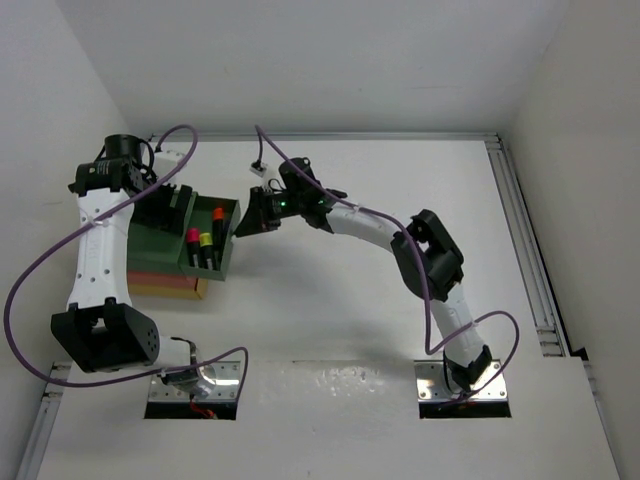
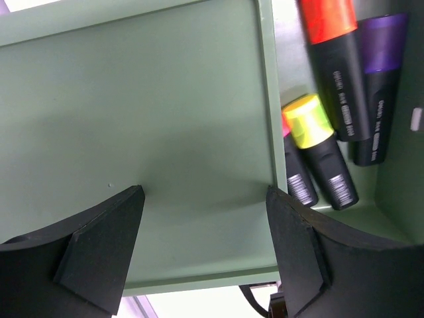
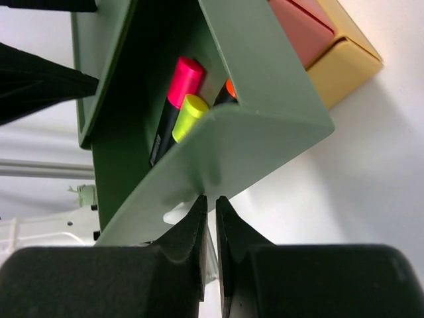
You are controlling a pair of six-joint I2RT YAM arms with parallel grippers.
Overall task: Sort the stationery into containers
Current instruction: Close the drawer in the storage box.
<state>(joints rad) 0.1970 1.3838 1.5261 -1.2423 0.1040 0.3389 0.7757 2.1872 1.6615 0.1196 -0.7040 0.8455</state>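
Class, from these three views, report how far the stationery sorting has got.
Done: four highlighters lie in one compartment of the green tray. In hand: right gripper is at that tray's knob; left gripper hangs open above the unit's flat closed top. Left: no loose stationery shows; red-orange tray and yellow tray beneath hide their contents.

Left pincer (image 2: 204, 199) gapes wide; right pincer (image 3: 208, 200) is at the green tray's knob, arm outstretched.

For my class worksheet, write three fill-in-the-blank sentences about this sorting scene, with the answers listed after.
The right gripper is at the knob of the ____ tray.
The left gripper hovers with its jaws ____.
The highlighters in that tray are orange, purple, pink and ____.
Missing words: green, open, yellow.
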